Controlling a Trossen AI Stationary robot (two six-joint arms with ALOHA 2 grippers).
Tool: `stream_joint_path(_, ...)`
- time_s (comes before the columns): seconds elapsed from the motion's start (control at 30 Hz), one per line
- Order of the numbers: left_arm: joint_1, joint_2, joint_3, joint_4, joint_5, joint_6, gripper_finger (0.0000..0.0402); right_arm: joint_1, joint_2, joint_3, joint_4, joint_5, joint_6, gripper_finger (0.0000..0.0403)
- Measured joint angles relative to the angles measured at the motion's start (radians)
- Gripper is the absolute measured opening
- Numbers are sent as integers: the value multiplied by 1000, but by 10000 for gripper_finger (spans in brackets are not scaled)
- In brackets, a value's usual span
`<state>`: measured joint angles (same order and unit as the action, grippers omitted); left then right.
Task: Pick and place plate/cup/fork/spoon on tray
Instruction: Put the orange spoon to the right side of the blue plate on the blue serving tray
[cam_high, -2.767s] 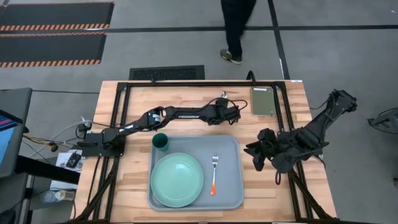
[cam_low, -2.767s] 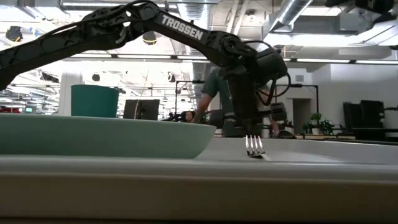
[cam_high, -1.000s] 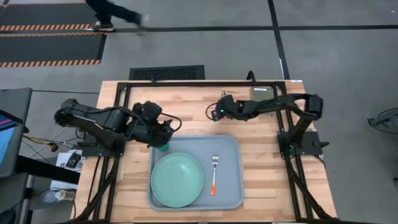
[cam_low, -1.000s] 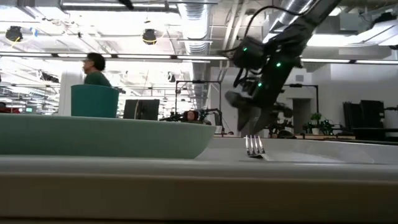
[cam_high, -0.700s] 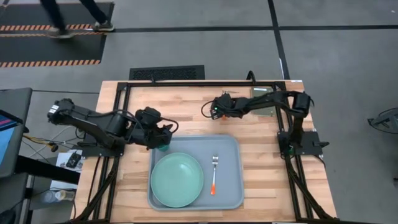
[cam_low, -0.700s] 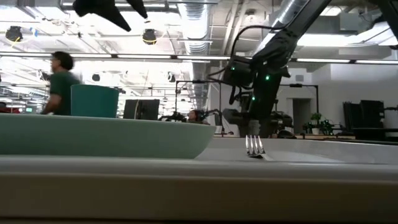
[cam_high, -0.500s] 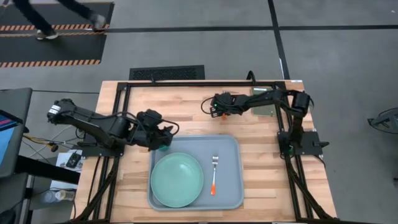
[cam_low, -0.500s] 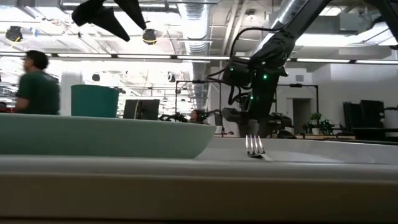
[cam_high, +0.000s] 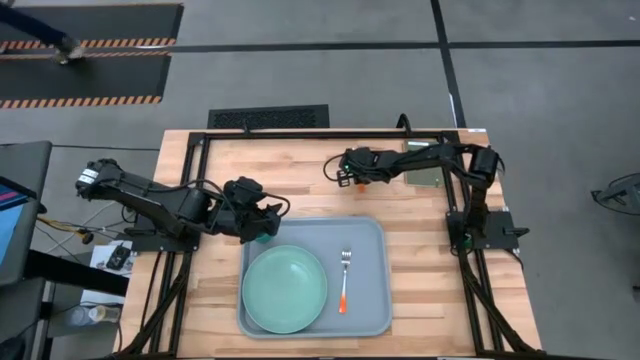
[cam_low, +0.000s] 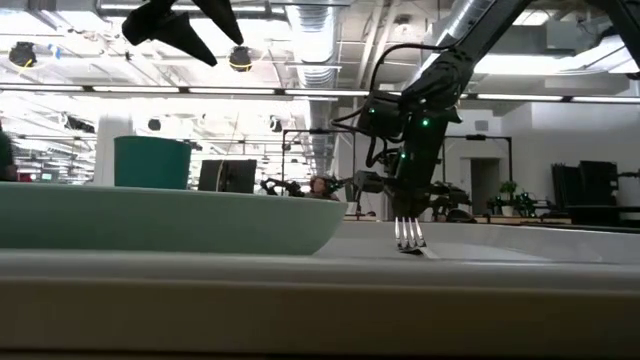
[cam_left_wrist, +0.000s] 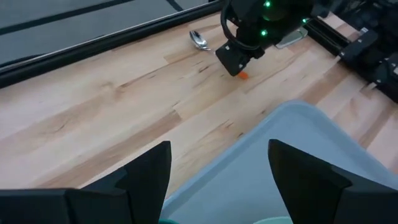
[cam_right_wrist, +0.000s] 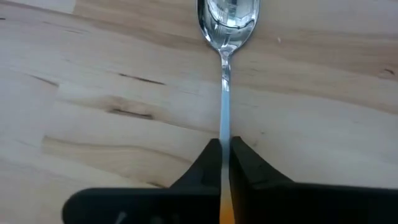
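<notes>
Steel spoon is light, stiff and slippery; right gripper seems closed on its thin neck, left gripper open

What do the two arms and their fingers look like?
Both arms are dark, jointed and slim. The left arm has black cables and a pale end cap. The right gripper shows small green lights. The left fingers are black, broad and wedge-shaped.

Your arms are matte black, jointed, with loose black cables. The right hand carries small green lights. Its fingers are black wedges.
</notes>
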<state>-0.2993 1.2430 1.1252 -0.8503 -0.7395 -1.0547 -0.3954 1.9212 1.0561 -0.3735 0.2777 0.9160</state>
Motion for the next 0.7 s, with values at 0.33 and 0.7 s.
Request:
stream_joint_path(0.33, 12, 0, 0, 147, 55, 58, 254, 43, -201, -5, -38, -17, -44, 6)
stream_joint_path(0.7, 185, 0, -88, 500, 162, 205, 254, 263, -427, -5, -72, 166, -60, 3)
